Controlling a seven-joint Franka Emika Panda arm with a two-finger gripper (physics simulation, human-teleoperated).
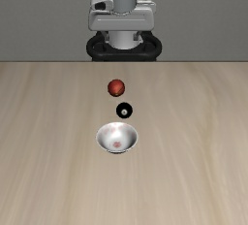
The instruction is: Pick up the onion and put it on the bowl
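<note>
1. Onion [116, 87], a small red-brown ball, rests on the wooden table [39, 161]. It is on the robot-base side of the bowl [100, 137], apart from it and not yet lifted.
2. The bowl, shiny metal, stands upright w/ its open side up. A small black obj [123, 111] lies btwn bowl and onion, just off the bowl's rim.
3. The Franka arm's gripper [121, 17] hangs beyond the onion as seen from the bowl, well apart from both. Whether it is clenched or released can't be told from this angle.
4. Step in hand, by my reading: the reach and grasp. The task looks to be at its very start.
5. To do it well: come down straight over the onion w/ the gripper opened wider than the ball. Centre on it, since a round thing will likely roll if nudged off-axis. Close gently at its widest girth.
6. For the carry: lift enough to clear the black obj, which sits on the direct line to the bowl. Let go low over the bowl's middle so the onion doesn't bounce out.
</note>
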